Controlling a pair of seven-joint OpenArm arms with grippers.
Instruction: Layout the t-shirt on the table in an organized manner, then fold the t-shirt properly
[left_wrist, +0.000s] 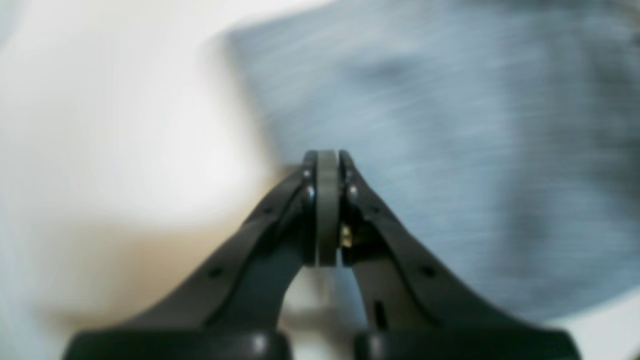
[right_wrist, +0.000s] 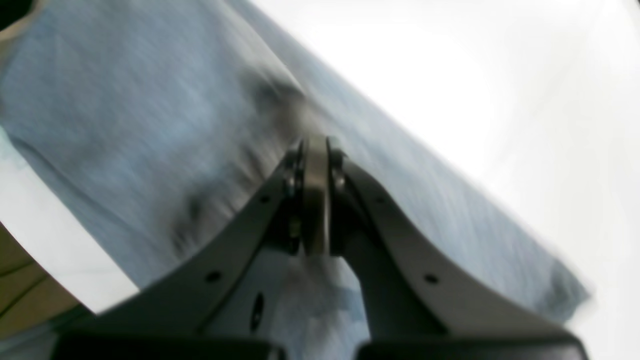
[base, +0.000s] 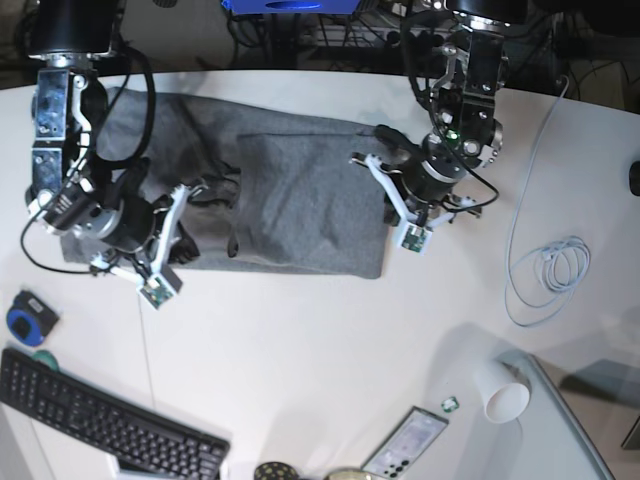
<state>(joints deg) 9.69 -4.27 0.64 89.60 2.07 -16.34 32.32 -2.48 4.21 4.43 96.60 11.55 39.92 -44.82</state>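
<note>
The grey t-shirt (base: 300, 200) lies spread across the far half of the white table (base: 300, 340), with its right part folded into a neat panel and its left part bunched. My left gripper (base: 385, 140) sits at the shirt's right edge. In the left wrist view the left gripper (left_wrist: 327, 157) is shut, its pads pressed together with no cloth seen between them, and the t-shirt (left_wrist: 450, 125) lies blurred beyond. My right gripper (base: 205, 190) is over the bunched left part. In the right wrist view the right gripper (right_wrist: 315, 142) is shut with nothing held, above the t-shirt (right_wrist: 125, 115), which lies blurred beyond.
A coiled white cable (base: 545, 270) lies to the right of the shirt. A paper cup (base: 500, 395) and a phone-like device (base: 405, 445) sit near the front right, by a glass corner panel (base: 580, 420). A black keyboard (base: 100, 425) and a blue-black object (base: 25, 315) are at the front left.
</note>
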